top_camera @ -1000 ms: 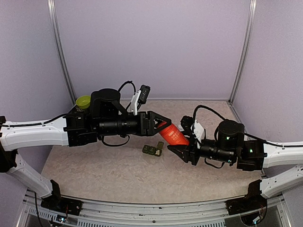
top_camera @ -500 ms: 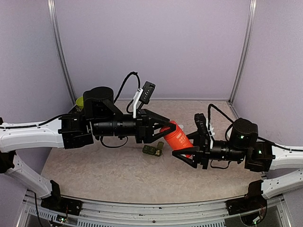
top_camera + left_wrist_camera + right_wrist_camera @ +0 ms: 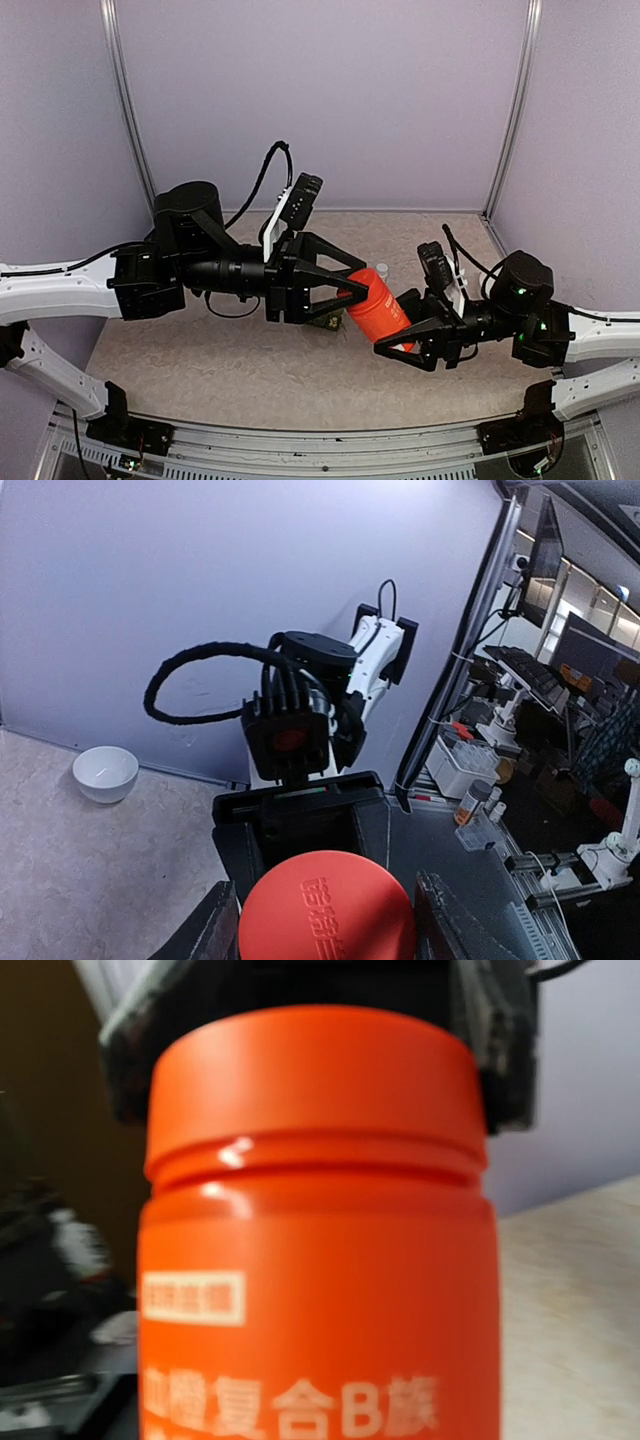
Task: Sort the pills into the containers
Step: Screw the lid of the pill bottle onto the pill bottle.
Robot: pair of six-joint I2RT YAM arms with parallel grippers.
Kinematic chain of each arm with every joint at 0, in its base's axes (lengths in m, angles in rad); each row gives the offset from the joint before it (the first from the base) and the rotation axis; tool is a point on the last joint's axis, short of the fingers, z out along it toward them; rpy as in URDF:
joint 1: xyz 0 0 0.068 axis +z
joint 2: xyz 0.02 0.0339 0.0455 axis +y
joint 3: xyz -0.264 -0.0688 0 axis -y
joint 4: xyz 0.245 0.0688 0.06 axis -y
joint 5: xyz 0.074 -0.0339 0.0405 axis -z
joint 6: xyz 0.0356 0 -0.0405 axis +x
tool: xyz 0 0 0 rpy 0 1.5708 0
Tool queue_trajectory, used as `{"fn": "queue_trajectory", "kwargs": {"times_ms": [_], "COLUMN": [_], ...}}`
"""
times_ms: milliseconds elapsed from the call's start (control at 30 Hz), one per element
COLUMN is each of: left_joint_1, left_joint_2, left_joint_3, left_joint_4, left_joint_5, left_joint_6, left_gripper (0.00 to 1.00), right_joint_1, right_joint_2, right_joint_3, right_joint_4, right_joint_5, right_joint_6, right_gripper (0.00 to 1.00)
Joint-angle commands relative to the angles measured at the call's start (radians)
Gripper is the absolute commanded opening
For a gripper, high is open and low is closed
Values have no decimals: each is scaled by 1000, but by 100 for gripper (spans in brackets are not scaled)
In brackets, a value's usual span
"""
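Red bottle carried up and toward the front | left fingers, right fingers pinch it | label 血橙复合B族

Robotics laboratory. A test cell of lilac panels and a beige table ends at an aluminium post; beyond that post stand a monitor, a keyboard, bottles and another white arm.

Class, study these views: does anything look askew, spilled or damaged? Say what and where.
Nothing spilled or damaged. The red bottle hangs tilted above the table, lid on, gripped between the left gripper and right gripper.
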Motion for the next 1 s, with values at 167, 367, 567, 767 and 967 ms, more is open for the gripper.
{"fn": "queue_trajectory", "kwargs": {"times_ms": [167, 367, 567, 767, 967], "left_joint_1": [-35, 23, 27, 46, 59], "left_joint_2": [-26, -76, -76, -11, 77], "left_joint_3": [-21, -110, -99, 11, 81], "left_joint_4": [3, 138, 124, -72, -177], "left_joint_5": [155, -19, -161, -293, -282], "left_joint_6": [132, -70, -198, -342, -449], "left_gripper": [46, 99, 99, 99, 99], "right_joint_1": [-7, -7, -6, 29, 46], "right_joint_2": [44, -36, -19, 30, 33], "right_joint_3": [0, 67, 102, 148, 161], "right_joint_4": [202, -146, -243, -392, -438], "right_joint_5": [-222, 117, 301, 509, 686], "right_joint_6": [175, -56, -131, -250, -324], "right_gripper": [0, 0, 0, 0, 0]}}
